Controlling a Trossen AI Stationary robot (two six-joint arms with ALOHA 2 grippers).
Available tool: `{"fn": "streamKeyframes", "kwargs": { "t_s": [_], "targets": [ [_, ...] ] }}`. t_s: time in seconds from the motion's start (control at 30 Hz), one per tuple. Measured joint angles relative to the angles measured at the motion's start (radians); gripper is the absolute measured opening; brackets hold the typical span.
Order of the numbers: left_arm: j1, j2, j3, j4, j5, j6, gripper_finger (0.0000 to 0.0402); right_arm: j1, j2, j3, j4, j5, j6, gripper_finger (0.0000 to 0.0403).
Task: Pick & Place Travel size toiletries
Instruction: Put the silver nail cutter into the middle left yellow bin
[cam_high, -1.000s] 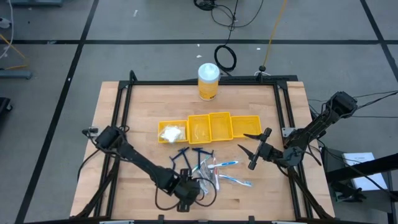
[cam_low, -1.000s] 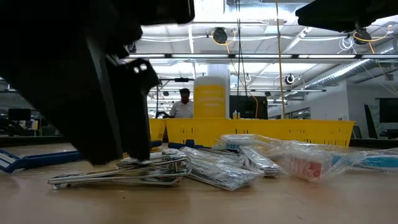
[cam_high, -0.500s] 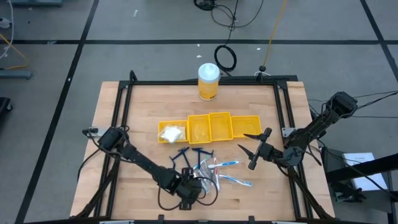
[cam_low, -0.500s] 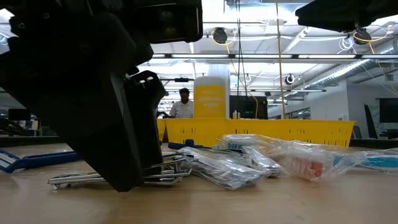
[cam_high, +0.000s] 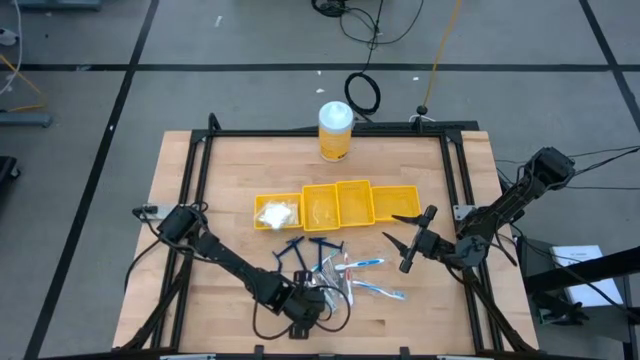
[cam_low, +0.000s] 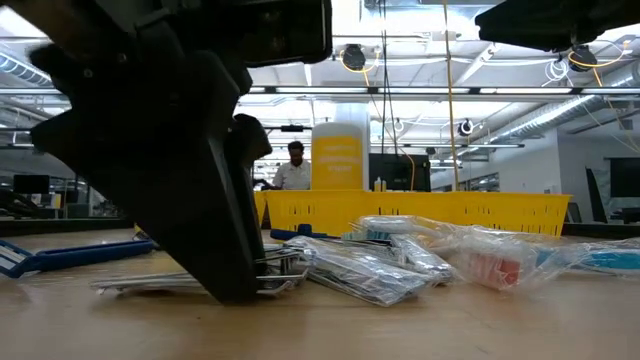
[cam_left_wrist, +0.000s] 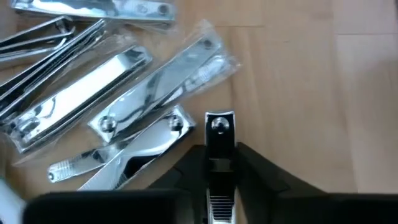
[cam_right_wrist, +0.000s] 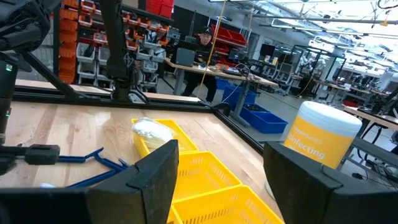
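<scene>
Silvery nail clippers (cam_left_wrist: 124, 134), several in clear wrappers, lie in a loose pile at the near edge of the wooden counter (cam_high: 220, 190), just beside dark blue razors (cam_high: 305, 250) and packaged toothbrushes (cam_high: 370, 275). Left gripper (cam_left_wrist: 219, 158) is down at that pile with its fingers closed in on one bare silvery clipper (cam_left_wrist: 219, 127), the clipper's end with the rivet sticking out between the two dark fingertips. In the low view the left gripper (cam_low: 235, 265) is a big dark mass touching the counter, metal clipper ends (cam_low: 130, 285) sticking out on either side of it. Right gripper (cam_high: 408, 240) hangs above the counter near the right end of the bin row, well apart from the pile, fingers spread fairly wide, nothing between them. Row of yellow bins (cam_high: 335, 205) sits mid-counter; the leftmost holds a white puffy packet (cam_high: 275, 213). Yellow canister with white lid (cam_high: 335, 130) stands at the far edge of the counter. A person (cam_low: 294, 170) shows in the room behind, in the low view, and a standing person (cam_right_wrist: 202, 46) in the right wrist view.
</scene>
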Motion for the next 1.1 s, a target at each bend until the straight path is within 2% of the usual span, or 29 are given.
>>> {"fn": "streamKeyframes", "kwargs": {
  "t_s": [0.1, 0.4, 0.57, 0.73, 0.93, 1.1],
  "targets": [
    [0.0, -0.001, 0.0, 0.0, 0.002, 0.003, 0.003, 0.0, 0.0, 0.0, 0.0, 0.0, 0.0, 0.0221],
    [-0.001, -0.055, -0.007, -0.042, 0.011, 0.011, 0.0044, 0.0, 0.0, 0.0, -0.001, 0.002, 0.0, 0.0221],
    [0.001, -0.128, -0.005, -0.08, -0.016, 0.058, 0.0033, 0.0, 0.0, 0.001, 0.0, 0.002, 0.0, 0.0221],
    [0.012, -0.217, -0.005, -0.106, -0.12, 0.146, 0.0033, 0.0, 0.0, 0.001, 0.0, 0.002, 0.0, 0.0221],
    [0.059, -0.311, -0.003, -0.158, -0.314, 0.275, 0.0038, 0.0, 0.0, 0.001, -0.006, 0.002, 0.004, 0.0221],
    [0.165, -0.338, -0.003, -0.15, -0.359, 0.36, 0.0033, 0.0, 0.0, 0.001, -0.008, 0.003, 0.005, 0.0221]
  ]
}}
